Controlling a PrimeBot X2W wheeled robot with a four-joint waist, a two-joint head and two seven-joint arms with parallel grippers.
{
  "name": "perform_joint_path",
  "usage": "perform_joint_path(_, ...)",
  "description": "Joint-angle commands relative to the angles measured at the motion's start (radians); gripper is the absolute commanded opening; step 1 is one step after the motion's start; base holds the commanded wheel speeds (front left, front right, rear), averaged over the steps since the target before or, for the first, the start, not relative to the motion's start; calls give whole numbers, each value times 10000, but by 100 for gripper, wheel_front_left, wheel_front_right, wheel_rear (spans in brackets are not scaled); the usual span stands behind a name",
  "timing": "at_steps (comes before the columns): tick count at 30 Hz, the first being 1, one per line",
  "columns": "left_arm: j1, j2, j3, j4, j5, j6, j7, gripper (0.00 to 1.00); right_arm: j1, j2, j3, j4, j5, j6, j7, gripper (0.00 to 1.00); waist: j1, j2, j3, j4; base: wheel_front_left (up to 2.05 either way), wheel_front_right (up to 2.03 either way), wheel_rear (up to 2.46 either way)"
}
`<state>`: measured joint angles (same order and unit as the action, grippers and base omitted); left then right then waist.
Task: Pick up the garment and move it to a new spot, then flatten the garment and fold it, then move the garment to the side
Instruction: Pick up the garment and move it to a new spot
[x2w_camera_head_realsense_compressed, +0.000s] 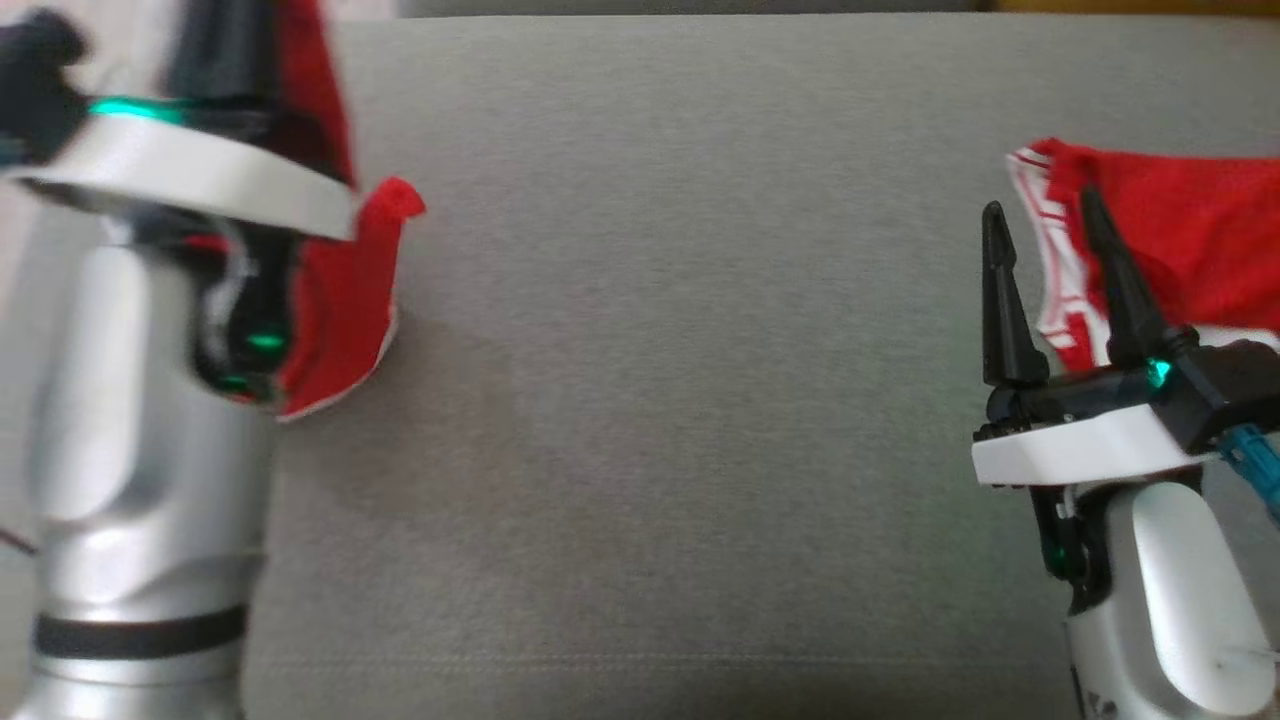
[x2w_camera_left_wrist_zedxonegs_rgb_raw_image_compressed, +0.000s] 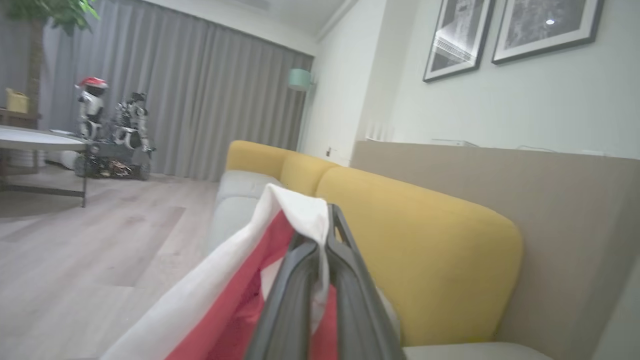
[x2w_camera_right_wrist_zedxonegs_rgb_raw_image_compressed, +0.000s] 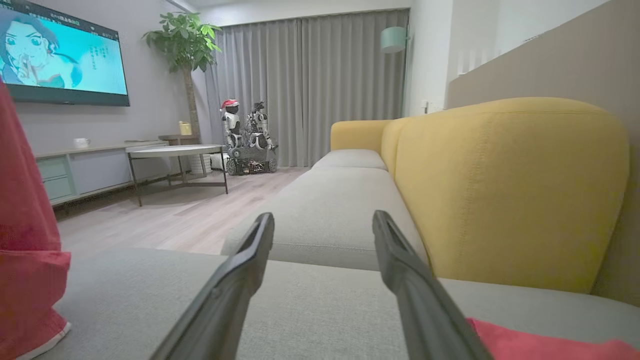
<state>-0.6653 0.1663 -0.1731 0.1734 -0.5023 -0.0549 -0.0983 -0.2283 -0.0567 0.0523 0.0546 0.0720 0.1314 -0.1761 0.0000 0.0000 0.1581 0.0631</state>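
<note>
Grey sofa seat (x2w_camera_head_realsense_compressed: 680, 350): left end effector (x2w_camera_left_wrist_zedxonegs_rgb_raw_image_compressed: 327, 225) clamped on the lifted red garment (x2w_camera_head_realsense_compressed: 340, 300); right end effector (x2w_camera_head_realsense_compressed: 1042, 205) wide open, empty. Apparently mid-relocation; flattening, folding and setting aside not yet done.

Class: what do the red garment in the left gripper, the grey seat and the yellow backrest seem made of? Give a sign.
Garment: soft matte cloth, perhaps cotton knit; it hangs limp from the left gripper. Seat: matte woven upholstery; fine grain, stitched seam. Backrest: likely similar fabric over padding; rounded, faint seam lines.
</note>
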Motion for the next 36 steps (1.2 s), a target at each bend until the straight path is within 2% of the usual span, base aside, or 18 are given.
perform_joint_path(1, -291, 154, 69, -461, 157, 45, 158, 0, -342, 63, 254, -294, 107, -7, -114, 100, 0, 0, 95, -500, 0, 0, 0)
perform_joint_path(8, -996, -848, -1456, -303, 620, 206, 307, 0, -725, 63, 454, -355, 478, -7, -350, 100, 0, 0, 760, -1748, 0, 0, 0)
perform_joint_path(13, -1584, -1136, -2615, 602, 433, 490, -211, 0, -994, 64, 742, -206, 829, -7, -532, 100, 0, 0, 1202, -2648, 0, 0, 0)
perform_joint_path(15, -1823, -1152, -3205, 948, 123, 609, -458, 43, -1088, 64, 859, -147, 966, -7, -608, 100, 0, 0, 1340, -2932, 0, 0, 0)
perform_joint_path(16, -1823, -1152, -3205, 948, 123, 609, -458, 43, -1088, 64, 859, -147, 966, -7, -608, 100, 0, 0, 1340, -2932, 0, 0, 0)
perform_joint_path(17, -2038, -1155, -3879, 1284, -298, 745, -615, 100, -1141, 64, 888, -79, 1072, -7, -674, 100, 0, 0, 1443, -3100, 0, 0, 0)
perform_joint_path(20, -2392, -1158, -4568, 1837, -481, 950, -869, 100, -1162, 64, 864, 26, 1126, -7, -746, 100, 0, 0, 1539, -3152, 0, 0, 0)
perform_joint_path(24, -2680, -1159, -4631, 2461, -696, 1125, -1224, 100, -1136, 64, 690, 111, 1091, -7, -800, 100, 0, 0, 1554, -2864, 0, 0, 0)
perform_joint_path(29, -2683, -803, -3954, 3000, -811, 1116, -1530, 100, -1115, 64, 549, 241, 955, -7, -826, 100, 0, 0, 1262, -2121, 0, 0, 0)
perform_joint_path(36, -1494, 249, -2769, 2813, -942, 821, -1628, 100, -825, 64, 326, 527, 591, -7, -776, 100, 0, 0, 543, -819, 0, 0, 0)
